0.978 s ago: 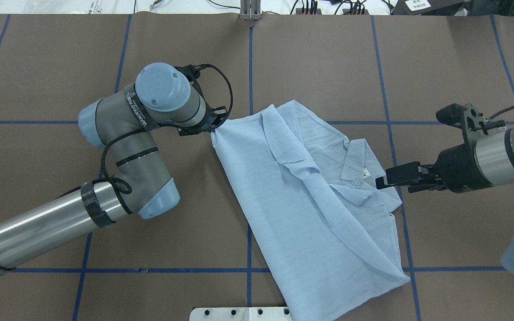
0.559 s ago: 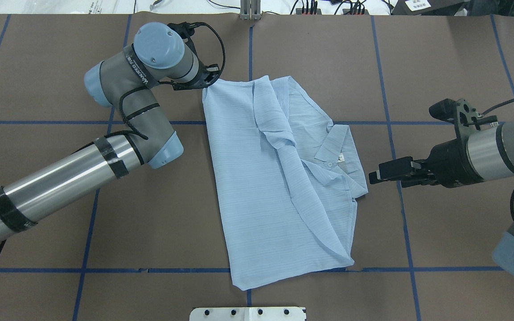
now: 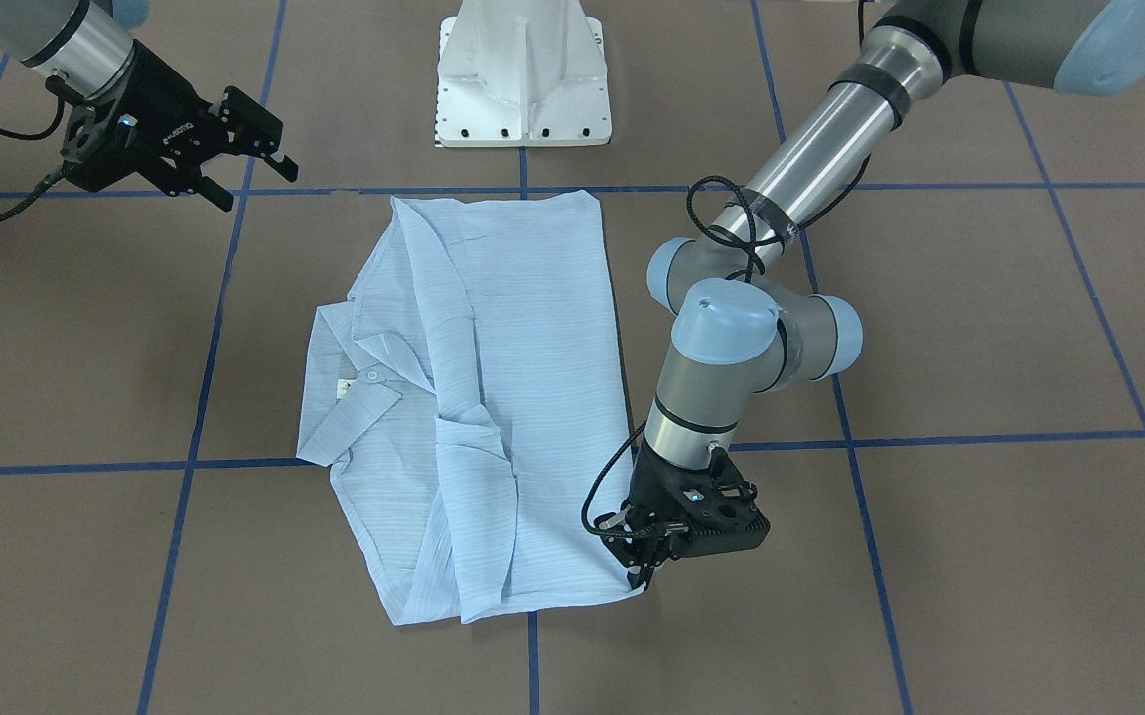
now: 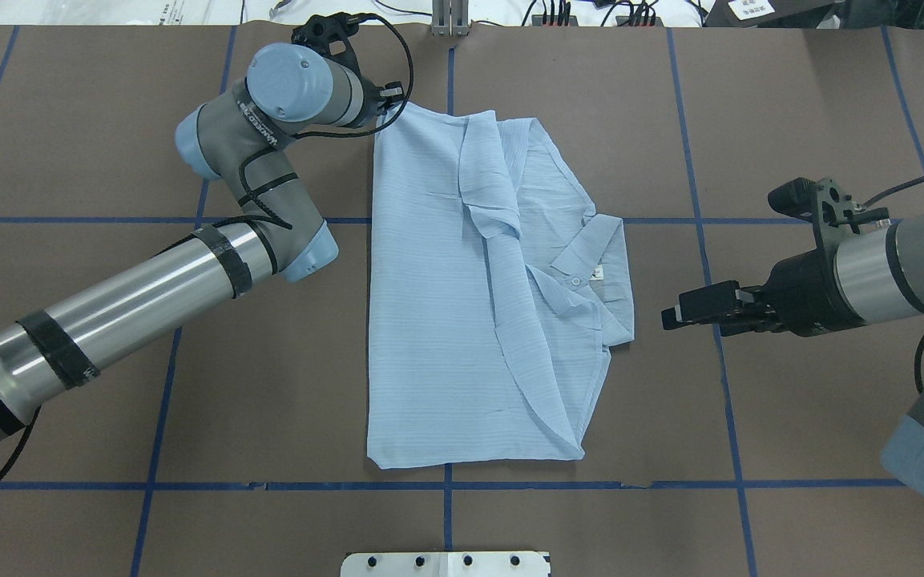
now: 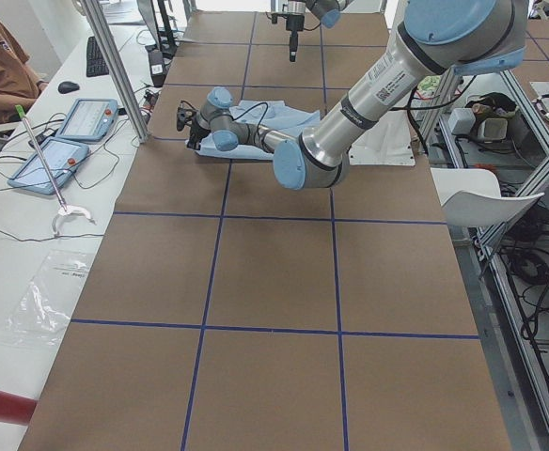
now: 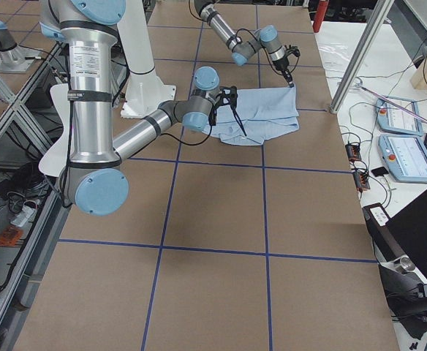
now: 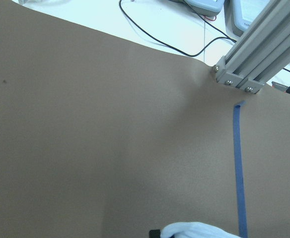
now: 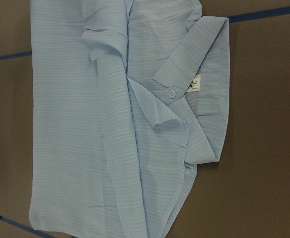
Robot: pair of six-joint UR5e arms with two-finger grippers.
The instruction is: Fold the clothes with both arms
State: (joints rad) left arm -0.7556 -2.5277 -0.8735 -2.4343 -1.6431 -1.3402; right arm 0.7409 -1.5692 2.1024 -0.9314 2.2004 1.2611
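Corner of shirt (image 3: 522, 377) in left tool (image 3: 644, 574)

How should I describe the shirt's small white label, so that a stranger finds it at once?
On the brown table lies a folded light blue shirt. Its collar lies open on the side facing the right gripper. The label is the small white tag inside that collar, beside a white button, and alone carries dark print.

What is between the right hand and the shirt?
Nothing: only bare brown table covering separates the right hand from the shirt, seen in the overhead view.
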